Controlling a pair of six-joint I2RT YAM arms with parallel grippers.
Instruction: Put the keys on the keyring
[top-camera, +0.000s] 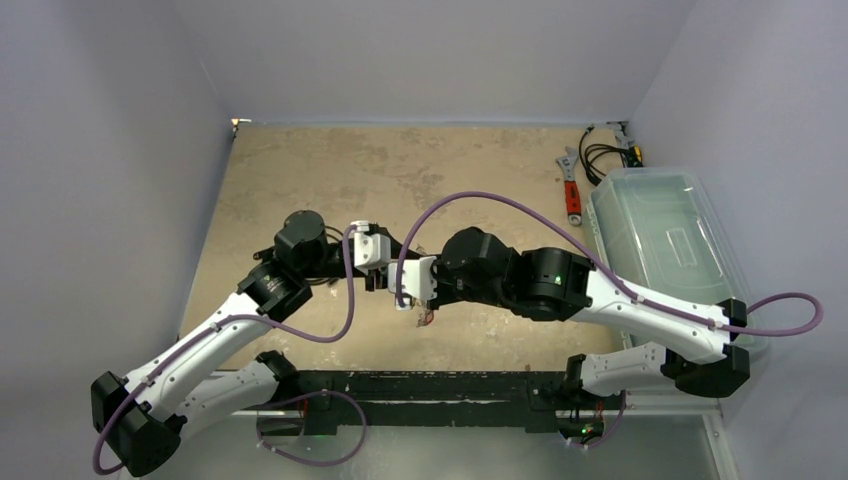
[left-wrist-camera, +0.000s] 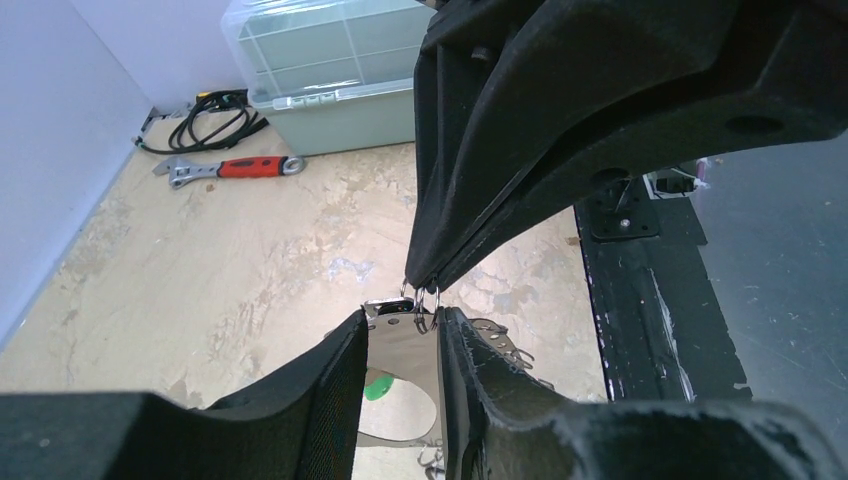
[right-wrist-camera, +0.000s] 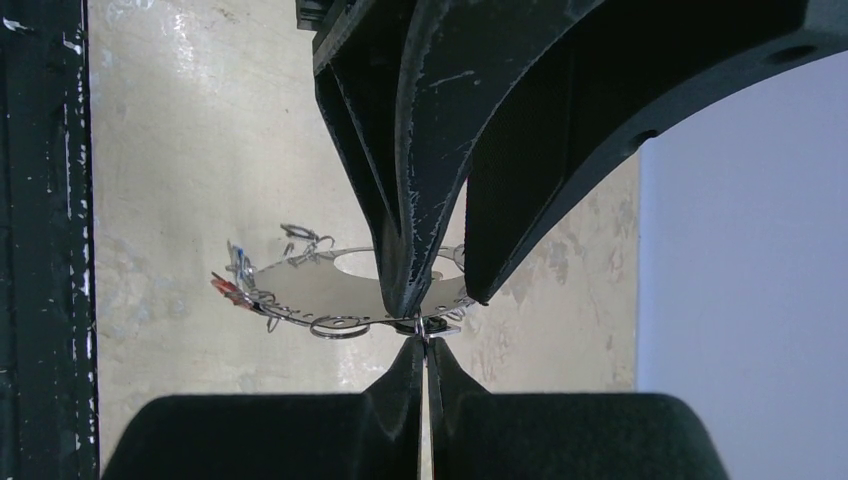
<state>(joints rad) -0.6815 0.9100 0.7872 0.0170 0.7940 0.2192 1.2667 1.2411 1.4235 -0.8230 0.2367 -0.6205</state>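
The keyring (right-wrist-camera: 310, 285) is a flat silvery disc with a round hole and small wire rings along its rim. It sits between both grippers over the middle of the table. My right gripper (right-wrist-camera: 424, 345) is shut on one small wire ring (left-wrist-camera: 421, 300) at the disc's rim. My left gripper (left-wrist-camera: 403, 318) straddles the same part of the keyring (left-wrist-camera: 400, 365), its jaws narrowed but visibly apart. A green key head (left-wrist-camera: 378, 386) shows through the hole. A red key tag (right-wrist-camera: 226, 286) hangs at the near rim. From above, keys (top-camera: 425, 318) dangle below the two grippers.
A red-handled wrench (top-camera: 572, 190) and a black coiled cable (top-camera: 605, 155) lie at the back right. A clear plastic box (top-camera: 665, 240) fills the right side. A black rail (top-camera: 430, 385) runs along the near table edge. Walls close in on the left, back and right.
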